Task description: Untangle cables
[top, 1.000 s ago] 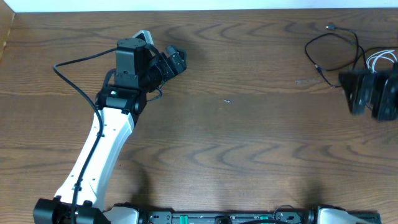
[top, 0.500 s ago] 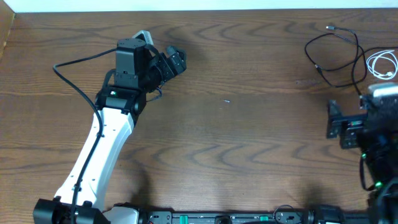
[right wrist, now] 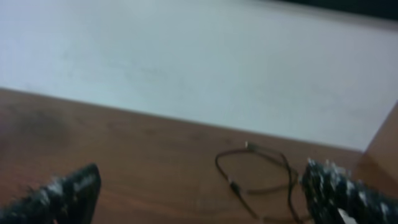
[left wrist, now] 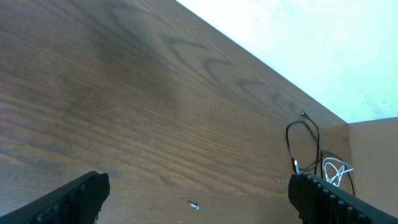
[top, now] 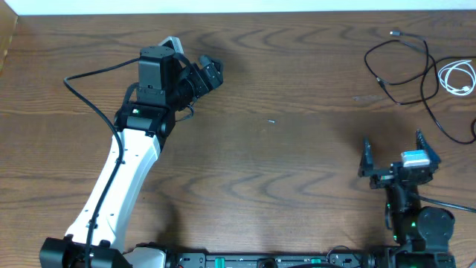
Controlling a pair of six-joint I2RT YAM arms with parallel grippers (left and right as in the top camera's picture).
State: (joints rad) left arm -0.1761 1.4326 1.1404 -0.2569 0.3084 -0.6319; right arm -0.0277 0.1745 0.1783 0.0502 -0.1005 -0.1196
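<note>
The cables lie at the table's far right. A black cable (top: 401, 68) forms a loose loop, with a second black strand (top: 440, 119) trailing toward the right edge. A small white coil (top: 457, 77) sits beside them. My right gripper (top: 394, 151) stands open near the front edge, well short of the cables, with nothing between its fingers. Its wrist view is blurred and shows the black cable (right wrist: 255, 171) ahead of the right gripper (right wrist: 202, 186). My left gripper (top: 210, 73) is open at the far left, empty. Ahead of the left gripper (left wrist: 199, 186), the black cable (left wrist: 305, 140) and white coil (left wrist: 336, 171) lie far off.
A tiny metal bit (top: 272, 121) lies on the brown wooden table (top: 297, 179) near the middle. It also shows as the metal bit (left wrist: 194, 205) between my left fingers' line of sight. A pale wall (right wrist: 199, 62) borders the table's far edge.
My right arm has pulled back from over the cables at the far right toward the front edge, still open. The left arm has not moved.
</note>
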